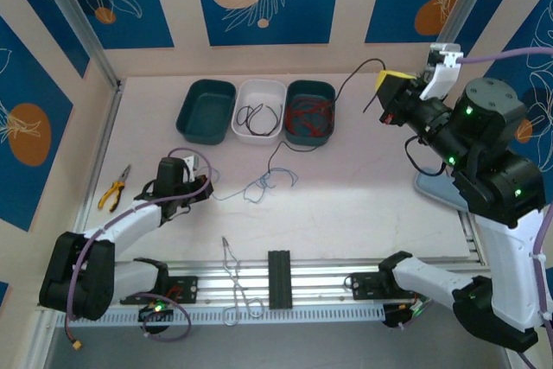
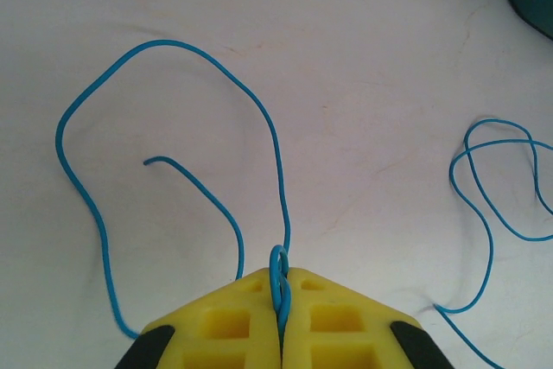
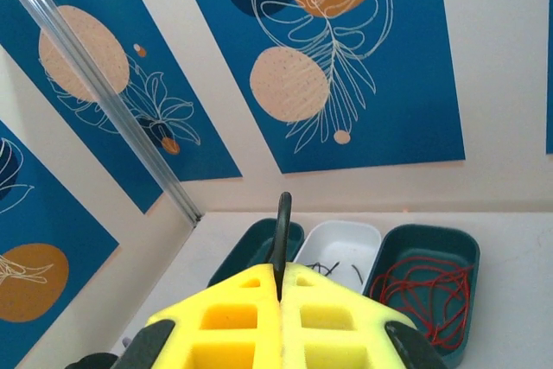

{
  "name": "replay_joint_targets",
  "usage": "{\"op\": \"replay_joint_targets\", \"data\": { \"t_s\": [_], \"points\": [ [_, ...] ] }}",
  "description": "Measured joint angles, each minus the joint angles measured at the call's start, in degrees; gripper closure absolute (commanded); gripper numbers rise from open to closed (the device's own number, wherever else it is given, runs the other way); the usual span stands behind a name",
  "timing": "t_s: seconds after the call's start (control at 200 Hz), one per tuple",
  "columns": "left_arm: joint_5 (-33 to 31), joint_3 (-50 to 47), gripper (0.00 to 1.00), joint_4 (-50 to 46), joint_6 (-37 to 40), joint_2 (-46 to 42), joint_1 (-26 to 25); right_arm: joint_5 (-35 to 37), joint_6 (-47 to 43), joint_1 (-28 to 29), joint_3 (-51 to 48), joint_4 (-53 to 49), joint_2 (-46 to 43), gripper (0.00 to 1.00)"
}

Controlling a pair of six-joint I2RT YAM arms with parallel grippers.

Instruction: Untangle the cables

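My left gripper (image 2: pixel 279 281) is shut on a small loop of the blue cable (image 2: pixel 173 44), low over the table; the strand's free end curls ahead of the jaws. The rest of the blue cable (image 1: pixel 259 187) lies in loose coils mid-table, to the right of the left gripper (image 1: pixel 200 186). My right gripper (image 1: pixel 387 84) hangs raised at the right, shut on a black cable (image 1: pixel 350 78) that arcs down toward the trays. That black cable (image 3: pixel 282 222) sticks up from between the yellow fingers. Red cables (image 1: pixel 309 117) fill the right teal tray; black cables (image 1: pixel 259 117) lie in the white tray.
Three trays stand in a row at the back: an empty dark teal tray (image 1: pixel 187 111), a white tray (image 1: pixel 261 85) and a teal tray (image 1: pixel 311 85). Yellow pliers (image 1: pixel 114 187) lie at the left. A silvery pair of forceps and a black block (image 1: pixel 278 279) sit on the near rail.
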Motion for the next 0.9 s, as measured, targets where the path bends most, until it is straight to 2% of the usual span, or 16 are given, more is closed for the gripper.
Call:
{"op": "replay_joint_targets", "data": {
  "t_s": [0.24,0.41,0.655,0.77,0.895],
  "points": [
    [0.0,-0.7,1.00,-0.1,0.0,0.0,0.0,0.3,-2.9,0.0,6.3,-0.2,3.4,1.00],
    [-0.5,-0.9,1.00,-0.7,0.1,0.0,0.3,3.0,-5.0,0.0,9.7,0.6,2.6,1.00],
    [-1.1,-1.0,1.00,-0.8,0.0,1.3,1.0,7.3,-9.0,0.0,20.4,0.5,3.7,1.00],
    [-0.8,-1.4,1.00,-0.7,0.0,1.5,1.0,8.1,-9.4,0.0,20.2,0.4,3.3,1.00],
    [0.6,-1.4,1.00,-0.3,0.0,1.4,1.1,8.0,-8.9,0.0,15.8,0.3,3.1,1.00]
  ]
}}
